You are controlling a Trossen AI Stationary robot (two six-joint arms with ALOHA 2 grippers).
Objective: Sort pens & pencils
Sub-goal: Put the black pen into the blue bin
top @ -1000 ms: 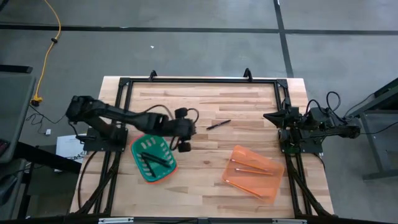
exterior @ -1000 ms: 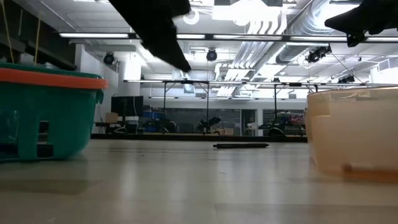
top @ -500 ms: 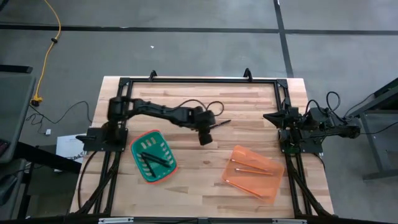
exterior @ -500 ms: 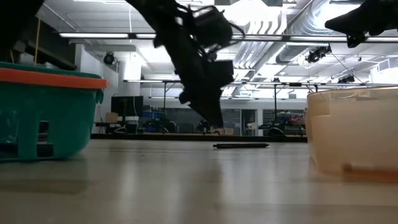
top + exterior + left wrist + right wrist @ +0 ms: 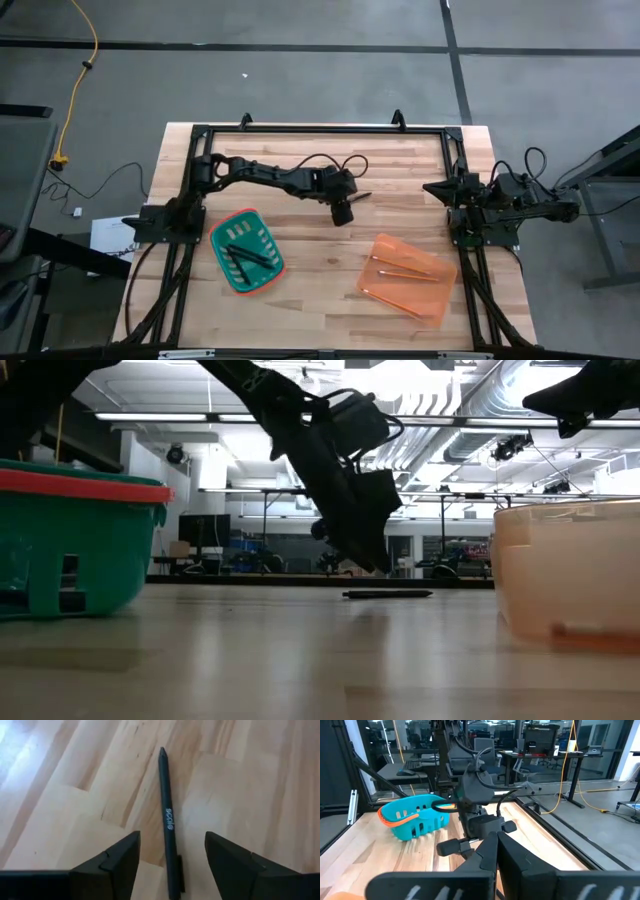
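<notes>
Tabletop (image 5: 320, 290): pale wooden planks inside a dark frame, carrying two containers and one loose pen.

Loose pen (image 5: 168, 820): thin and near-black with pale lettering on its barrel, lying flat on the bare wood near the middle of the tabletop, toward the far side. In the low view it (image 5: 388, 594) lies level on the wood between the two containers.

Left claw (image 5: 343, 208): reached out to the middle of the tabletop, poised just above the loose pen. Its fingers (image 5: 107, 865) stand apart, one on either side of the barrel, closed on nothing; the pen lies in the gap between them.

Green basket (image 5: 222, 235): on the left, nearer than the left arm. Three pens (image 5: 246, 254) lie inside it.

Orange tray (image 5: 438, 290): translucent, on the near right. The pencils (image 5: 404, 272) lie inside it as thin orange-tan sticks; I cannot count them for certain.

Right claw (image 5: 432, 188): parked at the right edge of the tabletop, well apart from the pen and both containers, fingers shut and empty.
</notes>
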